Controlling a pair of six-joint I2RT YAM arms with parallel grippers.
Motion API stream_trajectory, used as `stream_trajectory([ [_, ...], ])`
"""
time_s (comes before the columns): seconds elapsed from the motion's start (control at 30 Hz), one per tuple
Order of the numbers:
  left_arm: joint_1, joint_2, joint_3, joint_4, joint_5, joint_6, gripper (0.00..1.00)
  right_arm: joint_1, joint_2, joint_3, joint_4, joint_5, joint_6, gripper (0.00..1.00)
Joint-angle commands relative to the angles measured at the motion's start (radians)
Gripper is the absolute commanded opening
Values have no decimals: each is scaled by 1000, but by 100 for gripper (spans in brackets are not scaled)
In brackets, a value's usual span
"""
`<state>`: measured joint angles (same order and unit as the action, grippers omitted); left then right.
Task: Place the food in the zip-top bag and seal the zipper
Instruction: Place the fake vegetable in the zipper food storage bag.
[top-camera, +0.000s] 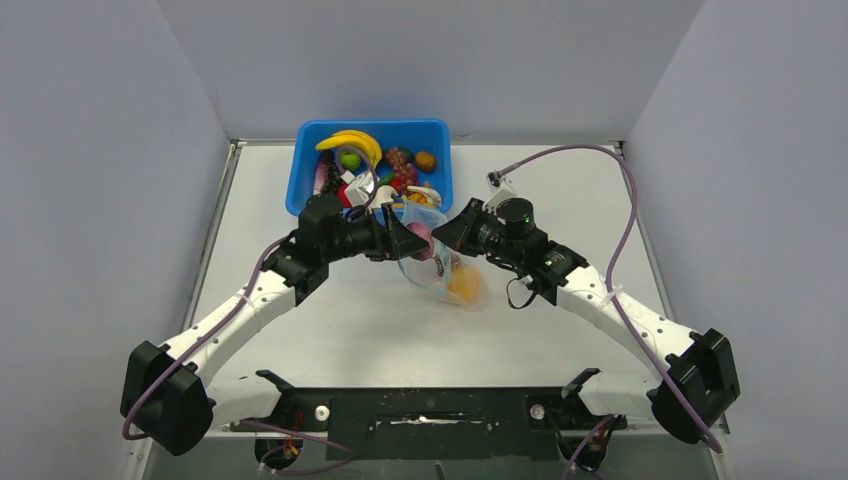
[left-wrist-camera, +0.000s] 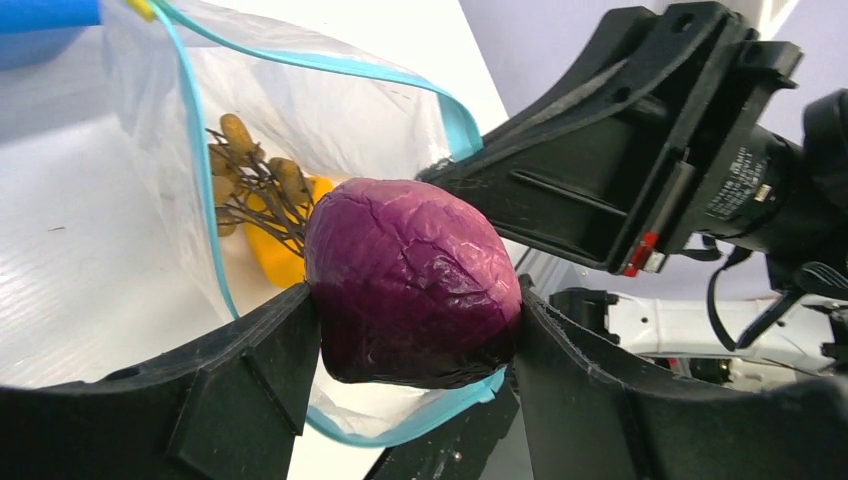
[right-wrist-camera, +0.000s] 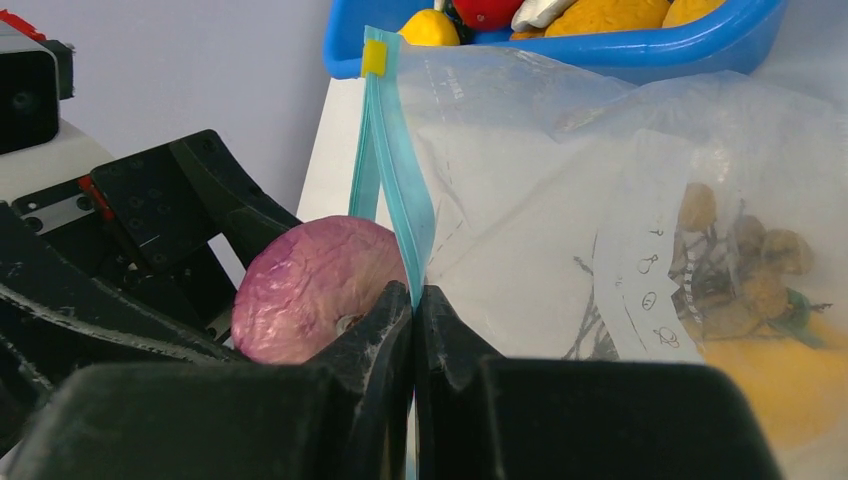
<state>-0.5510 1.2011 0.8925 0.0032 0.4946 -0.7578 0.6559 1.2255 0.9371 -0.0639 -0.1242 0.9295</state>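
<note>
Pale matte table (top-camera: 330, 320) carries rigid blue plastic tub (top-camera: 305, 175) heaped with glossy toy food (top-camera: 350, 145). Just in front, clear floppy zip-top bag (left-wrist-camera: 330, 110) hangs between arms, mouth agape, yellow piece (right-wrist-camera: 760, 380) and brown stalky cluster (left-wrist-camera: 260, 185) inside. At bag mouth, left gripper (left-wrist-camera: 417, 300) clamped on rounded, veined purple piece (left-wrist-camera: 410, 250). Jaws of right gripper (right-wrist-camera: 413, 310) pinched tight on thin teal zipper (right-wrist-camera: 395, 170) at mouth corner.

You face pale grey table (top-camera: 350, 320), matte, bare over most of surface. Blue tub (top-camera: 303, 175) sits at 12 o'clock, close to far edge. Clear zip-top bag (top-camera: 440, 275) near centre, a touch toward 1 o'clock; lower end seems to rest on tabletop, contact unclear. Black mounting plate (top-camera: 430, 410) at 6 o'clock, along near edge.
</note>
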Motion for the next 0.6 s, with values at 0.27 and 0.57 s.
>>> stream_trajectory([
  [0.27,-7,12,38,-58,-118,52,53,10,-4,51,54,4,4,0],
  [0.57,-12,15,56,-64,-90,54,67,10,-8,42,49,3,-2,0],
])
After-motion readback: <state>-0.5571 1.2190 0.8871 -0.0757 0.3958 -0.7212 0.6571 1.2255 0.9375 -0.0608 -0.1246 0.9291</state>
